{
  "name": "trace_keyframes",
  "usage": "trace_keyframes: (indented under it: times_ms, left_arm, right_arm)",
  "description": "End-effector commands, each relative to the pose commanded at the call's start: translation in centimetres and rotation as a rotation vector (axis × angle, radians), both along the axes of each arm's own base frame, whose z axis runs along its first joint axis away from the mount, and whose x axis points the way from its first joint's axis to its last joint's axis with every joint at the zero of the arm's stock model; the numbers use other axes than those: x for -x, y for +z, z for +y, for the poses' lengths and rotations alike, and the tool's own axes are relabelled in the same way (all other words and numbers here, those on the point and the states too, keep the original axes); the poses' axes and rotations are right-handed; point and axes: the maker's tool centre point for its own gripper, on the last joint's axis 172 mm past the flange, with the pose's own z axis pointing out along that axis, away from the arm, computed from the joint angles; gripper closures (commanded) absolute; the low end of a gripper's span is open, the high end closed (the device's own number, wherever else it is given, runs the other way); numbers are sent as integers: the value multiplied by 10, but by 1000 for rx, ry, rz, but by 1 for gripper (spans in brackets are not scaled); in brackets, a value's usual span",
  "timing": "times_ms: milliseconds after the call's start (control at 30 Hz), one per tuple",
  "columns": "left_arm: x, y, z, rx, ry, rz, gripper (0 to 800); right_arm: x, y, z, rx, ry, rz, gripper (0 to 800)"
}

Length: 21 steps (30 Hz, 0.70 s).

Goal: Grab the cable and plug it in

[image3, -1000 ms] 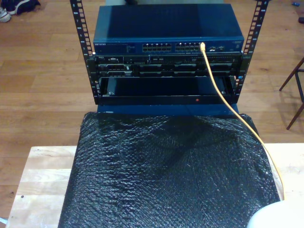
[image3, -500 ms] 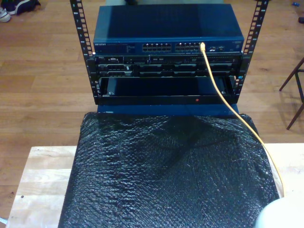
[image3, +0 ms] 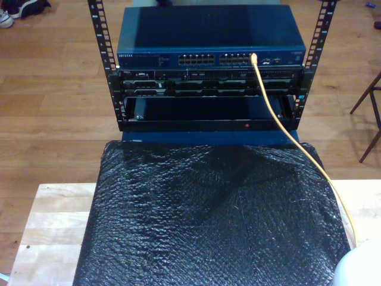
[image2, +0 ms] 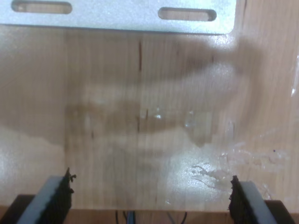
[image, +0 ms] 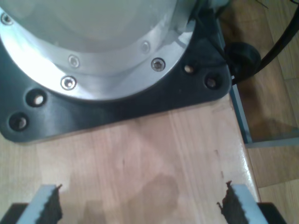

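The yellow-orange cable (image3: 275,113) runs from the exterior view's lower right, across the black sheet, up to the blue network switch (image3: 211,36). Its tip (image3: 253,58) sits in a port on the right side of the switch's face. My first gripper (image: 142,207) is open over bare wooden tabletop, facing an arm's base, with nothing between its fingers (image: 46,207). My second gripper (image2: 150,198) is also open over bare wood, holding nothing. A white piece of an arm (image3: 360,269) shows in the exterior view's lower right corner, near the cable's low end.
A black textured sheet (image3: 208,220) covers the middle of the wooden table (image3: 53,226). The switch sits on top of a black rack (image3: 208,110). Chair legs (image3: 370,113) stand at the exterior view's right. A metal bracket (image2: 117,16) lies on the wood. A black base plate (image: 196,88) carries a silver flange.
The white arm part has drawn back toward the exterior view's lower right corner and shows less. The cable has stayed in the switch port.
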Motion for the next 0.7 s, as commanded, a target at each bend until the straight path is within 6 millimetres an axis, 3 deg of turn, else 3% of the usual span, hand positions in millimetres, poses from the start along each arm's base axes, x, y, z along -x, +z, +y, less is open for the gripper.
trace_keyframes:
  times_ms: [700]
  left_arm:
    - [0, 0, 0, 0, 0, 0, 0]
  right_arm:
    - [-1, -1, 0, 4, -25, -11, 0]
